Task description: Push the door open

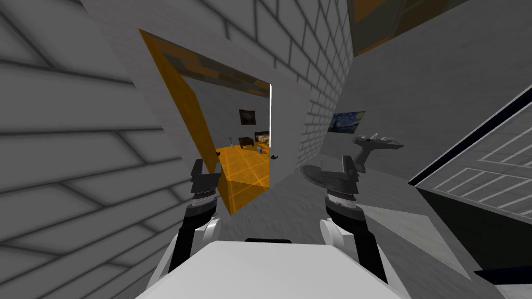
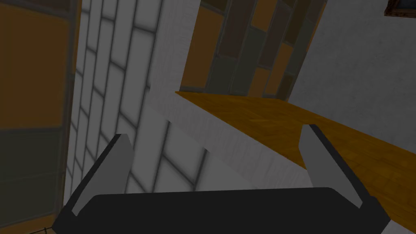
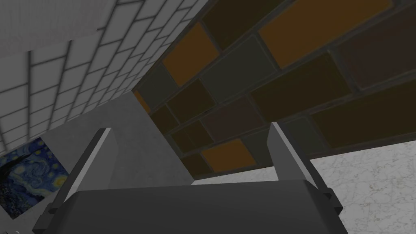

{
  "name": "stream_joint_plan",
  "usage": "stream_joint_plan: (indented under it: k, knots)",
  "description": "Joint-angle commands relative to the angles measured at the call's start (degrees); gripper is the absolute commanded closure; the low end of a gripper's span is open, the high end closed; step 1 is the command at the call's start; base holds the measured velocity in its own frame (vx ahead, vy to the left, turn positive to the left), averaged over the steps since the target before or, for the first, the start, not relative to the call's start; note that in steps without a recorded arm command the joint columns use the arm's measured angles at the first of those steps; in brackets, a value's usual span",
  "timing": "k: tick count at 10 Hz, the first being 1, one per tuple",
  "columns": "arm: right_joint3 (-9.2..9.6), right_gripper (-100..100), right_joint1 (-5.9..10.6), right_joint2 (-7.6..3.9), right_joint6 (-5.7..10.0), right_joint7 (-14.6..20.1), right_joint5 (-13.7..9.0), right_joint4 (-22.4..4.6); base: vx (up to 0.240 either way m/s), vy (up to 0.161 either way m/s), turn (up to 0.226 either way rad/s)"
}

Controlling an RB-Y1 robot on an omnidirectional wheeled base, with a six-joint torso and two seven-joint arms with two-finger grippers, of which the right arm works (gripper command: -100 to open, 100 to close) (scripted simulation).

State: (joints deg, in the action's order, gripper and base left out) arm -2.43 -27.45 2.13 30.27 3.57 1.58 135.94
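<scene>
**Door Partly Open, Both Jaws Wide and Empty**

Close by to the left of the left jaws is a grey brick wall [image 1: 62,155]. The left jaws are spread wide and hold nothing. Just ahead of them stands the orange side of the door frame [image 1: 195,119], very near.

Past the frame, ahead and between the two pairs of jaws, I can see into a room with an orange floor [image 1: 244,174]. The door [image 1: 288,130] is the plain white panel on the far side of that gap. It is ahead of the right jaws and a bit toward the left ones. It looks partly open. Its small dark handle [image 1: 274,157] sits by its bright edge. No jaws touch the door.

The right jaws are wide too, and empty. Out past them on their right are a blue painting [image 1: 347,121] on the wall and a grey model [image 1: 376,143] on a stand.

What could go wrong? I think the left jaws could bump the orange frame, because they are so close to it. The right jaws could catch on the handle if the push lands there. A push near the hinge side may hardly move the door.
</scene>
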Motion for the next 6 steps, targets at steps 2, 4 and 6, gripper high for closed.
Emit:
stream_joint_plan:
  k: [2,4,6]
  knots:
    - [0.36,-100,1.33,-0.74,0.62,0.4,0.4,-3.5,0.020,-0.041,0.036]
    - [0.56,-100,2.10,-1.14,0.98,0.6,0.7,-5.5,0.147,-0.027,0.022]
    - [0.85,-100,3.20,-1.62,1.49,0.9,1.0,-8.3,0.113,-0.021,0.030]
